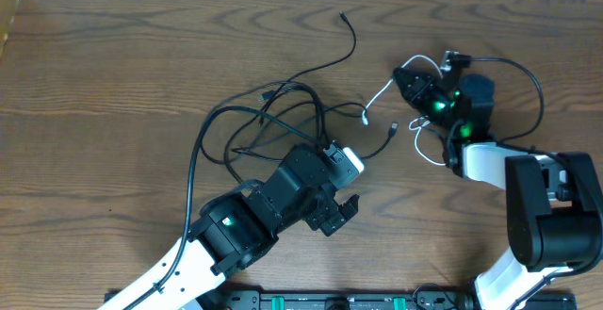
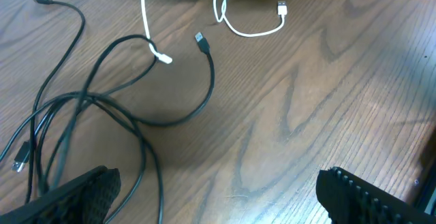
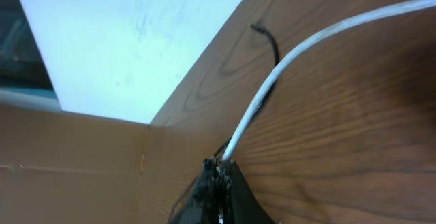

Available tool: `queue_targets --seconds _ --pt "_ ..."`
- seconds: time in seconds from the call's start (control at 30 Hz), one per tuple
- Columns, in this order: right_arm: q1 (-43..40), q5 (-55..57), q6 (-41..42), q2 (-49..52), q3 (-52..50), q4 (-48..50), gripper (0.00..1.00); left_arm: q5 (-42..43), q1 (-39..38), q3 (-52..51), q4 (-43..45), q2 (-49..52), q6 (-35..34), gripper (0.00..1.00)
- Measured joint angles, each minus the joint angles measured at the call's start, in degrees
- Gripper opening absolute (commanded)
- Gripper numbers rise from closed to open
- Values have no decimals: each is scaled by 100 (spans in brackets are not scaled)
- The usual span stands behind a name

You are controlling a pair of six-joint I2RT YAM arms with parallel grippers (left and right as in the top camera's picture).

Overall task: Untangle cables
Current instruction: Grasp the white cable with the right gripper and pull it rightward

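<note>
Because the white cable [image 1: 380,93] is pinched in the closed fingers of the right gripper [image 1: 412,82], coming straight out of the tips in the right wrist view, everything turns on which way it runs from there. It slants left and nearer across the table [image 1: 113,56], and its small plug end lies against the right edge of the black cables [image 1: 268,112], which sprawl in loose loops at the middle. From the left wrist view the white plug seems to touch or cross one black loop; whether it is hooked under it I cannot tell. The rest of the white cord curls on the near side of the right gripper, apart from the black. The left gripper [image 1: 339,214] hangs with its fingers spread wide and nothing between them, just nearer than the tangle, so the loops lie ahead of it to the far left, and it is the closer arm to them. To my eye, a pull by the right arm to the right, along the cord's own line and away from the black, would draw the white end free.
</note>
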Motion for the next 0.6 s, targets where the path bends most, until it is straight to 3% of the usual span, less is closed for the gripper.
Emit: queue_targets --seconds 0.6 --pt "-564 -492 103 0 0 -256 1 2 0 0 -2 0 0 96"
